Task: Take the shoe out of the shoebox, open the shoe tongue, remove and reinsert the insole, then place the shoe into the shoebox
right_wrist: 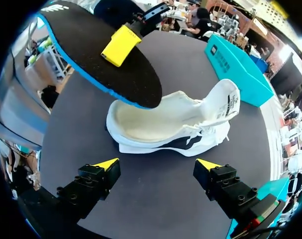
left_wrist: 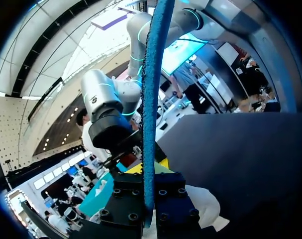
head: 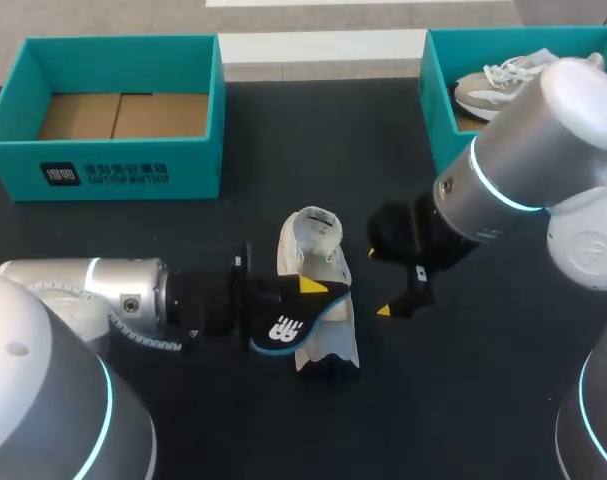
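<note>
Insole [head: 283, 328] edge-on in left tool [head: 313, 290], seemingly over white shoe [right_wrist: 175, 127]; shoebox [head: 133, 150] beyond.

The shoe [head: 323, 255] is standing upright at the middle of the table [head: 283, 140]. The insole [head: 288, 325] is hanging over the shoe's near end, pinched between the two fingers of the left gripper [head: 305, 295], which is sitting at the shoe's left. The right gripper [head: 395, 300] is hovering just right of the shoe, apart from it, with its fingers spread. One shoebox [head: 113, 170] is sitting at the far left. A second shoebox [head: 435, 110] is sitting at the far right, with another shoe [head: 493, 88] lying in it.
</note>
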You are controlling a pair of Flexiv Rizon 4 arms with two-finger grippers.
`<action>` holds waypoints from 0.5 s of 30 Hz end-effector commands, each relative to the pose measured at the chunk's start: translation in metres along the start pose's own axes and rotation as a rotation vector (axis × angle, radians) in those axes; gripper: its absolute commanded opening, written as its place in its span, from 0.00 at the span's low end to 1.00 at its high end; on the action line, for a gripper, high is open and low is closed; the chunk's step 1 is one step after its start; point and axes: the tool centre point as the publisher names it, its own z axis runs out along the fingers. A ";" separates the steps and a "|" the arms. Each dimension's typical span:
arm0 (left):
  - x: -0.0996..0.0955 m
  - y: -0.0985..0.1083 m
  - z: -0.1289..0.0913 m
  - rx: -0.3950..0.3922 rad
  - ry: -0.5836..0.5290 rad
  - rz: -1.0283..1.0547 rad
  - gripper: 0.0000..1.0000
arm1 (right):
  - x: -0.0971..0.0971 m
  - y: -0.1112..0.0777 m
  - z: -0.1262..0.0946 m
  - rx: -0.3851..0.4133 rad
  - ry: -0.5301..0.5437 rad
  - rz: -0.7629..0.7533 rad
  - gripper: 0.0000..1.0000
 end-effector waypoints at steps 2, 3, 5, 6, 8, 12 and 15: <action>0.001 0.009 0.014 -0.004 0.017 0.004 0.00 | 0.003 -0.003 0.011 -0.019 -0.014 -0.009 1.00; 0.002 0.011 0.015 -0.005 0.019 0.001 0.00 | 0.003 -0.003 0.012 -0.023 -0.017 -0.009 1.00; 0.003 0.014 0.016 -0.011 0.023 -0.002 0.00 | 0.002 -0.003 0.012 -0.037 -0.028 -0.026 1.00; 0.004 0.017 0.016 -0.010 0.023 -0.005 0.00 | 0.002 -0.002 0.012 -0.047 -0.037 -0.022 1.00; 0.005 0.021 0.018 -0.013 0.025 -0.011 0.00 | 0.000 -0.002 0.012 -0.032 -0.037 -0.014 1.00; 0.011 0.020 0.022 -0.015 0.041 -0.019 0.00 | 0.000 -0.002 0.012 -0.032 -0.037 -0.014 1.00; 0.016 0.021 0.021 -0.010 0.047 -0.032 0.00 | 0.000 -0.002 0.012 -0.032 -0.037 -0.014 1.00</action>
